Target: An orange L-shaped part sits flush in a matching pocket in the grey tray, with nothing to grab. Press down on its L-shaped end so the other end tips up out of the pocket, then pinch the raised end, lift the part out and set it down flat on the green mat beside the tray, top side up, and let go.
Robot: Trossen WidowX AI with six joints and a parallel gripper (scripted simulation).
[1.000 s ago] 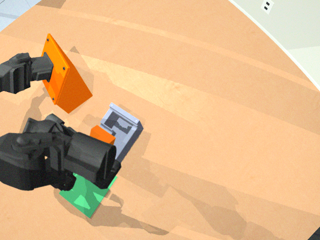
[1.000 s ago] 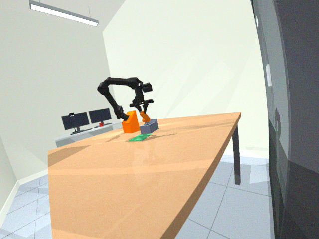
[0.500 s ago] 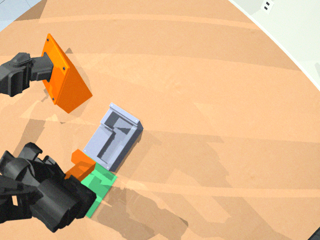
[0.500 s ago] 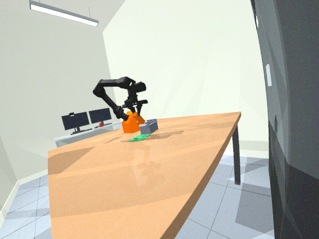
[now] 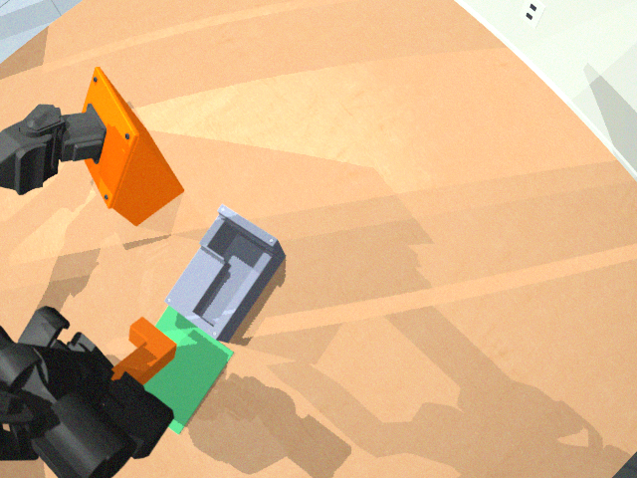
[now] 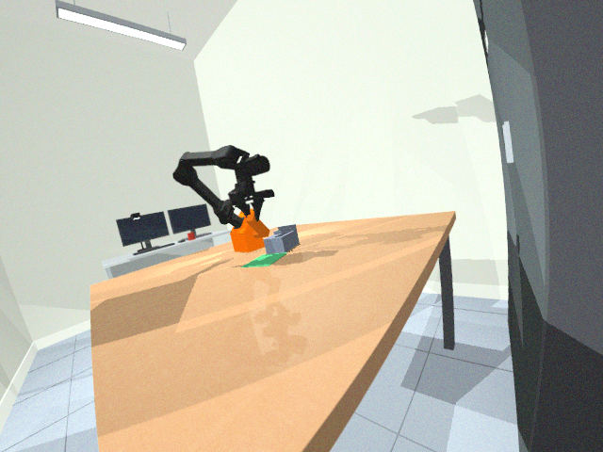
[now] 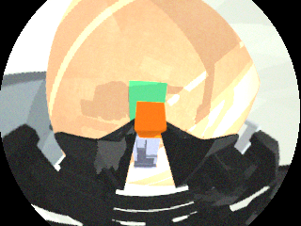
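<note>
Orange L-shaped part (image 5: 147, 351) over green mat (image 5: 195, 377); tan wooden table (image 5: 411, 257); pale walls (image 6: 317, 97)

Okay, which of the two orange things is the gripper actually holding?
The small orange L-shaped part, pinched in the gripper over the green mat; the big orange wedge is the arm's base.

Two monitors (image 6: 163, 225) on desk; ceiling light (image 6: 120, 24); wall outlet (image 5: 532, 12).

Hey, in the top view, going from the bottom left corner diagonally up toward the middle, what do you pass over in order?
Pincer shut on the orange L-shaped part → green mat → grey tray, its pocket showing nothing inside.
</note>
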